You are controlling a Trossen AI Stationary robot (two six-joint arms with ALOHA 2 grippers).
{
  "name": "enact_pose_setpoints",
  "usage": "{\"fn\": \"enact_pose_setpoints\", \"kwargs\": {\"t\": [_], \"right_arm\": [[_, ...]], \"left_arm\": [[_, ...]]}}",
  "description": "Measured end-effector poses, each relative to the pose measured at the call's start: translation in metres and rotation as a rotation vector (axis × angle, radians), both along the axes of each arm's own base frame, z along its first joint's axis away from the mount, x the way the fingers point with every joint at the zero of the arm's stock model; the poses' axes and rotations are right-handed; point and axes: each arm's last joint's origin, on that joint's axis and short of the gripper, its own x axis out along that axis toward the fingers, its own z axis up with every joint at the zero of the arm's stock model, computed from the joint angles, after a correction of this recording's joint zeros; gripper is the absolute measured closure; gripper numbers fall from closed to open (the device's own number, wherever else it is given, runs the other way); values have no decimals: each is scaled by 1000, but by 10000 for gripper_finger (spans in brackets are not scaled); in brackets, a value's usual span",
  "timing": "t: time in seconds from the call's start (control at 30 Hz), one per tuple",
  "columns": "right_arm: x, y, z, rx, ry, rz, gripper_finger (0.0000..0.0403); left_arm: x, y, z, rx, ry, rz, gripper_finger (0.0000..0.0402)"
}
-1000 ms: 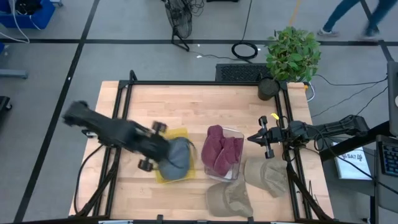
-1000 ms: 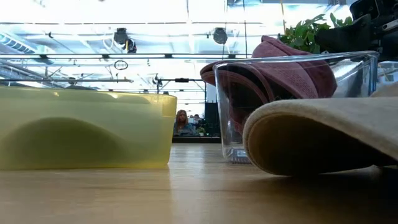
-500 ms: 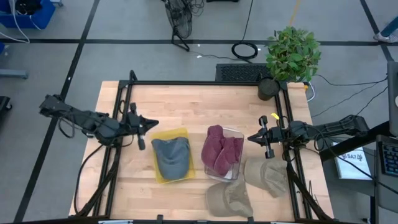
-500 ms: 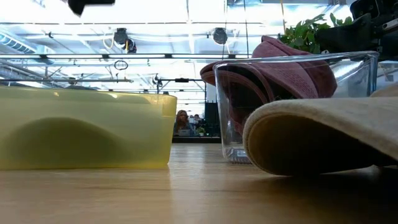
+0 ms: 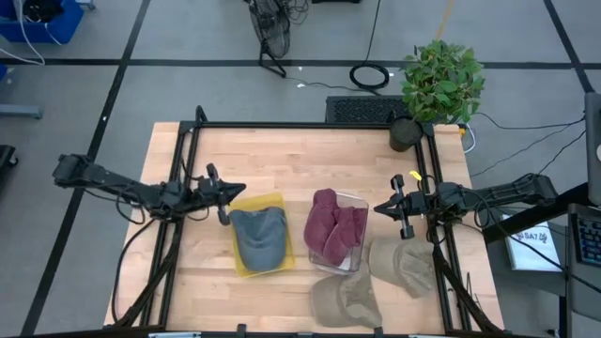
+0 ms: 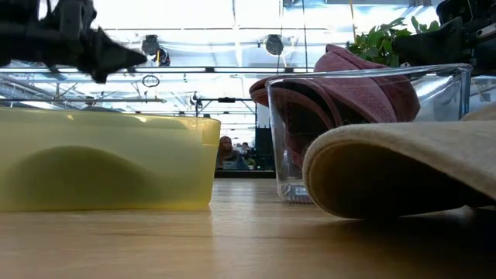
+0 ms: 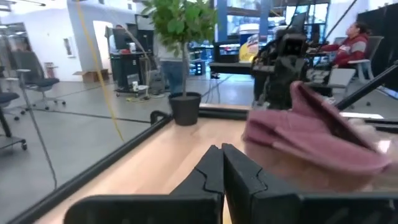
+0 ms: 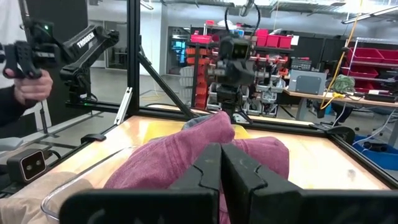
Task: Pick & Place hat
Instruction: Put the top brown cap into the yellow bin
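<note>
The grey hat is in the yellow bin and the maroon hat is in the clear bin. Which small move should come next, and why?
Probably the right gripper, shut and empty at the table's right edge, should open and move toward the nearer tan hat. Two tan hats lie loose on the wood, while the grey hat and maroon hat are binned. The left gripper is shut, beside the yellow bin.

Grey-blue hat (image 5: 260, 235) lies crumpled inside yellow tub (image 5: 272, 202). Maroon hat (image 5: 333, 228) sits bunched in clear tub (image 5: 357, 200), rising above its rim. Two tan hats (image 5: 402, 263) (image 5: 345, 300) lie flat on the worktop (image 5: 300, 160), touching each other.
</note>
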Motion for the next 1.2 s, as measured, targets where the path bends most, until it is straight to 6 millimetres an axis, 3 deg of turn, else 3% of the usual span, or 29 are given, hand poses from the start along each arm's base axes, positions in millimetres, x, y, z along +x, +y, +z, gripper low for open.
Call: {"fn": "enact_pose_setpoints", "kwargs": {"t": [0.13,0.33,0.5,0.87,1.2], "right_arm": [[0,0,0,-2,-2,-3,403],[0,0,2,-11,-18,-5,403],[0,0,2,-18,-24,-6,403],[0,0,0,-20,-8,-6,403],[0,0,0,-50,-8,-11,403]], "left_arm": [[-8,4,-19,0,-31,16,396],[-7,3,-20,39,-10,-1,398],[-6,3,-28,44,72,5,378],[-6,3,-28,33,62,5,372],[-6,3,-25,166,84,14,371]]}}
